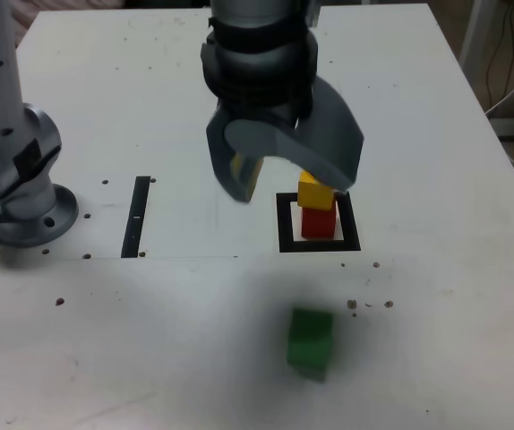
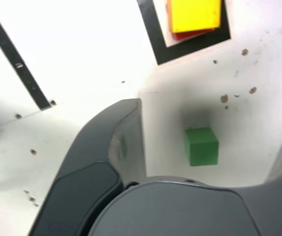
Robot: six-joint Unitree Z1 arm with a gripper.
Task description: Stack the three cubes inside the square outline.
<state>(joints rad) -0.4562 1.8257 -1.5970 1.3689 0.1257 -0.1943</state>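
your end effector (image 1: 291, 184) is spread wide and empty, above the table (image 1: 194, 331). the green cube (image 1: 311, 340) sits nearer the exterior view's near edge than the yellow-on-red stack (image 1: 317, 204), so reach nearward and down.

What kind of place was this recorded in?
Probably a lab or workshop test bench: a robot gripper hangs over a marked white tabletop, with a black square outline and plain coloured cubes, like the green one, while cables hang beyond the table.
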